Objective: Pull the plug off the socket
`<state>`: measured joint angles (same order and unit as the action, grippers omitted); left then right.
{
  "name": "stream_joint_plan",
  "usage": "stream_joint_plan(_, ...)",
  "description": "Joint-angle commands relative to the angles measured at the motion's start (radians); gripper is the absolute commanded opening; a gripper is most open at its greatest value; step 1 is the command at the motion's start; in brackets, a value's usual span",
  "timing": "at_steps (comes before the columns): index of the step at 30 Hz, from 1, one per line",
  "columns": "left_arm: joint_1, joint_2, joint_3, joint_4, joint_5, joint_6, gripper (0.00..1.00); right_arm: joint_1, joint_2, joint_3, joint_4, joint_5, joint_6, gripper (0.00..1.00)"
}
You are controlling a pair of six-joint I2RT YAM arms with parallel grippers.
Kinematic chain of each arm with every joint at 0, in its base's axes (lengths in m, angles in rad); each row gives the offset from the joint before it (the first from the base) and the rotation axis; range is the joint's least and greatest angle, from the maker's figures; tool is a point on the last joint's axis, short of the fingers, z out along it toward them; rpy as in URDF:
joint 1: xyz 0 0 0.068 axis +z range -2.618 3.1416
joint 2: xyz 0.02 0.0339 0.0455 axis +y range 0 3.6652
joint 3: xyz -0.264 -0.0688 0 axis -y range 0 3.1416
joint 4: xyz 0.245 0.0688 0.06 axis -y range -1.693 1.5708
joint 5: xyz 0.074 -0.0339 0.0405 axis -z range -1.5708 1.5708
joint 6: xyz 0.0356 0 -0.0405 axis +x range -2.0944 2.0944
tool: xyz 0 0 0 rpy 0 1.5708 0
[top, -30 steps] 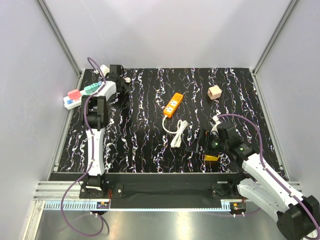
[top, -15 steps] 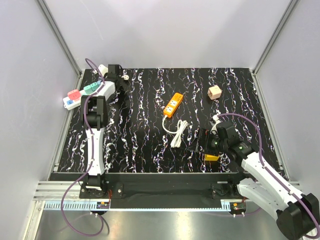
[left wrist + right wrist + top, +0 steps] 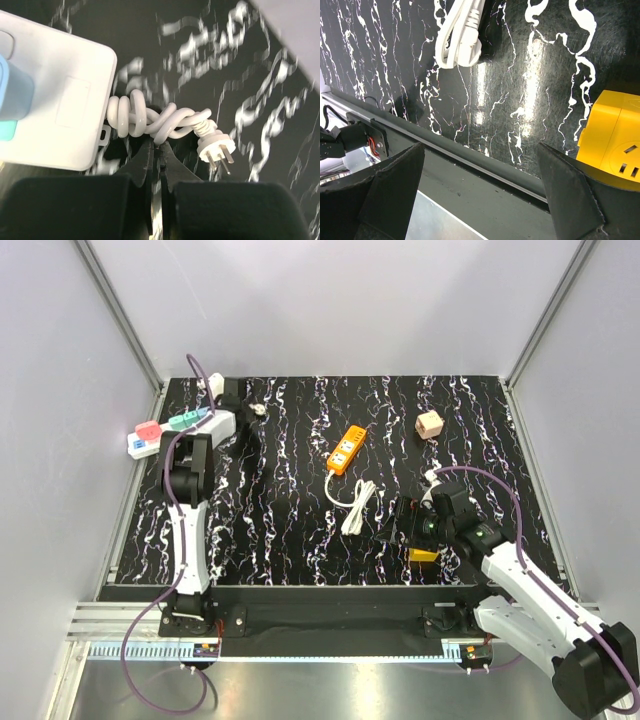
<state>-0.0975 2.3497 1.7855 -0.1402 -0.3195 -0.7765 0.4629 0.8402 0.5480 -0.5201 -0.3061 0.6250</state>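
Left pincer (image 3: 156, 155) off its earlier spot, beside socket (image 3: 55, 100) cord (image 3: 150, 120) (jaws together)

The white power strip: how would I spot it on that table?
Look to the far left corner of the black marbled table. A long white power strip lies there, pink and green squares on top, unlike the shorter orange strip mid-table.

Overhead rear view, two close downward wrist views
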Motion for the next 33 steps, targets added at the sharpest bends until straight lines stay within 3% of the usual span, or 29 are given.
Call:
stream_joint_plan(1, -0.051, -0.179, -0.112, 0.048, -0.047, 0.083, 0.0, 0.005, 0.0, 0.049, 0.017, -0.005, -0.01, 1.0)
stream_joint_plan(10, -0.253, -0.519, -0.552, 0.076, -0.099, 0.092, 0.0, 0.006, -0.032, 0.026, 0.014, -0.024, -0.01, 1.0)
stream_joint_plan(18, -0.484, -0.788, -0.918, 0.041, -0.13, -0.087, 0.0, 0.005, 0.013, 0.053, 0.018, -0.008, -0.011, 1.0)
stream_joint_plan(26, -0.735, -0.94, -1.034, -0.102, -0.17, -0.236, 0.0, 0.005, 0.06, 0.05, 0.052, -0.051, -0.021, 1.0)
stream_joint_plan(33, -0.921, -1.044, -1.123, -0.121, -0.162, -0.308, 0.01, 0.005, 0.126, 0.052, 0.115, -0.079, -0.053, 1.0)
